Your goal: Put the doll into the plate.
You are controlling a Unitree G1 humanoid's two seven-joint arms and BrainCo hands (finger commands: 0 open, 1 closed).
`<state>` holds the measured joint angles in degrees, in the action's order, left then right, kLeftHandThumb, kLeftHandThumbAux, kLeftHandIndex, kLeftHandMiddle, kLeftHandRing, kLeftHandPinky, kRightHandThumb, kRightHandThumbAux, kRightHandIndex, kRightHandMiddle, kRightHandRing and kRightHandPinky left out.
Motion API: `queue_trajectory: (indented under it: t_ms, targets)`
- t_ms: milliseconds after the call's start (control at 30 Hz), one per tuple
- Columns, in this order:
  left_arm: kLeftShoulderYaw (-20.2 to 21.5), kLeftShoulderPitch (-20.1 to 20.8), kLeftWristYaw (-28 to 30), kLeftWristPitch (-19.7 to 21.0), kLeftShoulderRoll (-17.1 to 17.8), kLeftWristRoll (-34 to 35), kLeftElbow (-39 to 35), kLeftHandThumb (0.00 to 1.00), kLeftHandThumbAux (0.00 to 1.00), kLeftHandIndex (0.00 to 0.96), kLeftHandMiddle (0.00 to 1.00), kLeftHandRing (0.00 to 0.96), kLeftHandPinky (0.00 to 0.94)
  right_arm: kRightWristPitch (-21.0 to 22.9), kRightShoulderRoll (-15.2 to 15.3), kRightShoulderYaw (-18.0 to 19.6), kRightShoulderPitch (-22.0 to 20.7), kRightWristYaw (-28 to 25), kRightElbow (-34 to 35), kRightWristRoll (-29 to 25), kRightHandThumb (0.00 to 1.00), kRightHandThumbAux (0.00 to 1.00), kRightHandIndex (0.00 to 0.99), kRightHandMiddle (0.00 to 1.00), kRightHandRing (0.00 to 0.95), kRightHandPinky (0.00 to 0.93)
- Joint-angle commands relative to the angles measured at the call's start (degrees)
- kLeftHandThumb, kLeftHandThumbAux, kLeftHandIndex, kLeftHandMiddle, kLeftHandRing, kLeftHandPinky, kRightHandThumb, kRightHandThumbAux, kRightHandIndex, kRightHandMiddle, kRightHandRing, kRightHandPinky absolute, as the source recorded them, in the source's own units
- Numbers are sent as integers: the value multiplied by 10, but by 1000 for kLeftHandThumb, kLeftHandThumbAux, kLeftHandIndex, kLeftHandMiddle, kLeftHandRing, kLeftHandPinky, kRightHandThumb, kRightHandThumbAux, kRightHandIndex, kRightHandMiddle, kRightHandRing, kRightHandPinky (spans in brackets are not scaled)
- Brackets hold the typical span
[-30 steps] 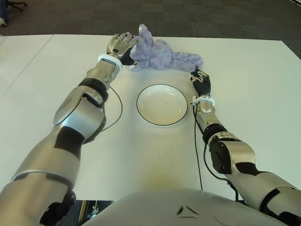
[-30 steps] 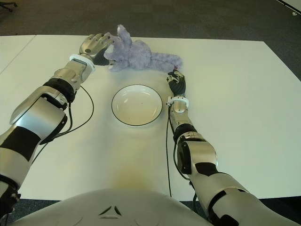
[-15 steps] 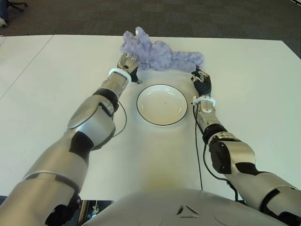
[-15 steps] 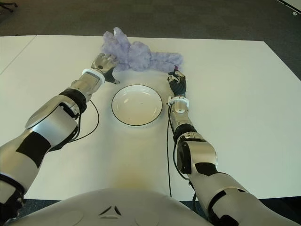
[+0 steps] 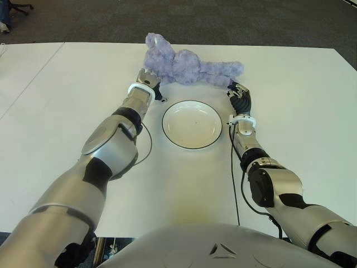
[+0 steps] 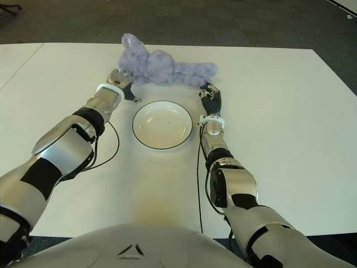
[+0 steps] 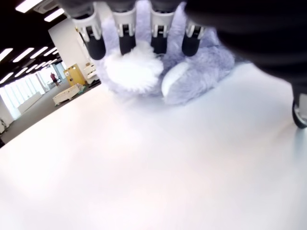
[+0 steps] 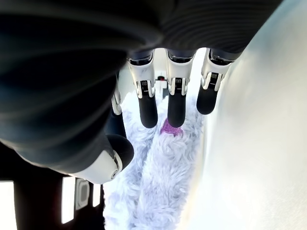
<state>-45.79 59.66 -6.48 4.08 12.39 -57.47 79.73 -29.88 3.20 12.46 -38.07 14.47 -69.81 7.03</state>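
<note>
The purple plush doll [image 5: 187, 67] lies stretched out on the white worktop [image 5: 301, 100], just beyond the fingertips of both hands, with its head end toward the left hand [image 5: 146, 79] and its legs trailing toward the right hand [image 5: 239, 96]. It is outside the plate [image 5: 192, 124] and touches none of its rim; the plate sits nearer the robot than the doll, between the two forearms, and holds nothing.

The left hand is at the doll's near side, palm down, just short of the head and one paw. In the left wrist view its fingers [image 7: 125, 33] reach out fairly straight over the fluffy body, with the tips at the fur; they are not wrapped around it, so the hand is spread and has hold of nothing. The left arm runs long and nearly straight from the shoulder across the worktop, its cable looping beside the plate.

The right hand is just short of the doll's leg end, beside the plate's right rim. In the right wrist view its fingers [image 8: 147, 105] hang extended with a gap to the thumb, over the leg and its small purple patch, gripping nothing. The right forearm points straight ahead toward the doll.
</note>
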Motion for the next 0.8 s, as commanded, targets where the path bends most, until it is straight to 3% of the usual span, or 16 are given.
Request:
queue_trajectory:
  t_ms: [33,167,233,333,433,700,733,800]
  targets:
    - [0,-60,53,3,-14,4,20,63,378,0,0,0,0,47,-22,5,128,-4,-74,-9,690,737,398,174,143,131]
    - [-25,-57,70,-11,-8,-18,21,65,416,42,5,43,0,53,-21,1,127,-3,-75,-6,687,738,397,167,147,155]
    - [-39,-55,81,-19,-5,-30,21,100,436,159,46,156,0,55,-20,-1,127,-3,-75,-4,685,739,396,162,148,162]
    - [-54,-54,93,-29,-4,-40,21,111,439,189,55,177,0,54,-18,-2,127,-3,-74,-2,685,739,396,161,148,164]
    - [-73,-51,113,-51,-6,-50,18,136,450,315,102,238,0,50,-18,-4,129,-1,-74,-1,684,739,396,162,153,168]
    - [-76,-19,176,-104,3,-29,7,171,461,337,130,244,0,44,-21,2,129,0,-74,-7,684,738,396,158,147,153]
    - [-76,-20,178,-111,9,-27,5,153,460,302,133,180,0,46,-21,3,129,0,-74,-8,685,738,397,156,141,137]
    - [-74,-12,191,-130,18,-23,-3,146,457,268,124,151,0,51,-20,3,126,-1,-74,-9,686,737,397,156,139,143]
